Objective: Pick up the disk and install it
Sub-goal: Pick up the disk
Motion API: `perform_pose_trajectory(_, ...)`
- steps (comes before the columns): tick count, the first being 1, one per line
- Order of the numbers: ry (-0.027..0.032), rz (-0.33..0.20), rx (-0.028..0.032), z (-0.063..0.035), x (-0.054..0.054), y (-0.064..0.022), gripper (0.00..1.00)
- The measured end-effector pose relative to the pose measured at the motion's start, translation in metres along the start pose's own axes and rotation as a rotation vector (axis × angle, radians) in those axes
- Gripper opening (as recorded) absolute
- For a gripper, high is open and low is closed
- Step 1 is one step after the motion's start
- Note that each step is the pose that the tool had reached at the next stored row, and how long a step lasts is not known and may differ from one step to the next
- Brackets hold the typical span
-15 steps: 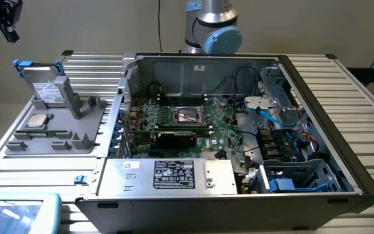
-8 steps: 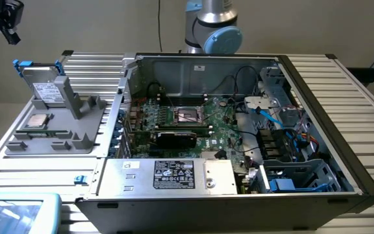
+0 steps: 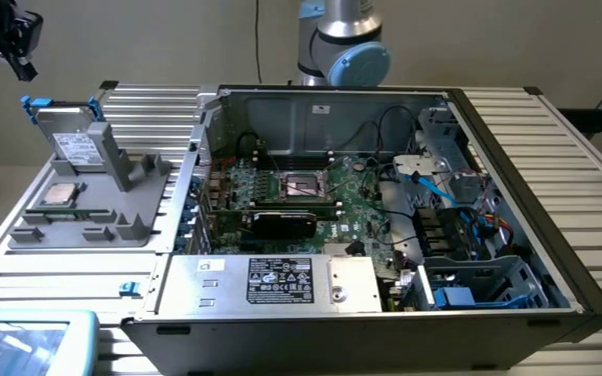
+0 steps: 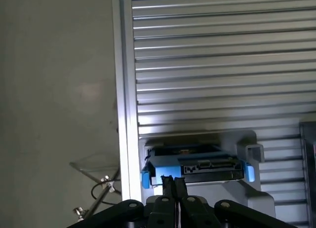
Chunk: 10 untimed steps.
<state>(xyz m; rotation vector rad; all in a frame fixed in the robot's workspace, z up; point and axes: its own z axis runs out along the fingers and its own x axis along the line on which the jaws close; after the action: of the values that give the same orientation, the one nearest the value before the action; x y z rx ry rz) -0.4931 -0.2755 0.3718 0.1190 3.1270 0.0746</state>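
Treat the step in hand as the approach for pick-up; count no part of the install as done. Note the gripper (image 4: 173, 181) fully closed on nothing, fingers pressed together, hanging high over the edge of the slatted surface (image 3: 150, 106) at the exterior view's left, well apart from everything below.

Locate the disk (image 3: 71, 139) standing on edge in a slot of the grey fixture (image 3: 107, 215), label outward, blue carrier frame (image 3: 35, 103) uppermost. In the wrist view, read its top edge as roughly in line with the closed fingertips.

Judge the grasp to call for:
- spreading the jaws wider than the disk's thickness before any descent;
- centring over the top edge, between the two blue ends of the frame;
- lifting straight up, clear of the slot walls.

Mind the surroundings:
- Processor chip (image 3: 60, 193), lying flat in the same fixture just in front of the disk; avoid contact.
- Tall fixture post (image 3: 110, 160), just beside the disk toward the exterior view's right; expect little room on that side.
- Open computer case (image 3: 536, 235) further right, holding the motherboard (image 3: 359, 204), power-supply box (image 3: 264, 282) and drive cage (image 3: 489, 276).
- Loose cables (image 3: 439, 188) near the cage; regard these and the case walls as the likeliest obstructions.
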Motion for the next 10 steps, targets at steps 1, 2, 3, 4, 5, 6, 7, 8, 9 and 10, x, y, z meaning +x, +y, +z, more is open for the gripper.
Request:
perform_pose_trajectory(1,-0.0004,0.006,0.0000,0.0011,0.0000,-0.0003,0.11)
perform_pose_trajectory(2,-0.0010,0.018,0.0001,0.0018,0.0000,-0.0003,0.11)
perform_pose_trajectory(3,-0.0017,0.034,0.0003,0.0024,0.0000,-0.0004,0.11)
perform_pose_trajectory(4,-0.0024,0.051,0.0005,0.0027,0.0000,-0.0005,0.11)
perform_pose_trajectory(5,-0.0031,0.071,0.0008,0.0029,0.0000,-0.0005,0.11)
perform_pose_trajectory(6,-0.0038,0.082,0.0008,0.0030,0.0000,-0.0006,0.11)
perform_pose_trajectory(7,-0.0040,0.083,0.0007,0.0031,0.0000,-0.0006,0.11)
perform_pose_trajectory(8,-0.0040,0.083,0.0008,0.0031,0.0000,-0.0006,0.11)
perform_pose_trajectory(9,-0.0039,0.083,0.0008,0.0032,-0.0002,-0.0006,0.11)
perform_pose_trajectory(10,-0.0022,0.087,0.0011,0.0033,-0.0002,-0.0006,0.11)
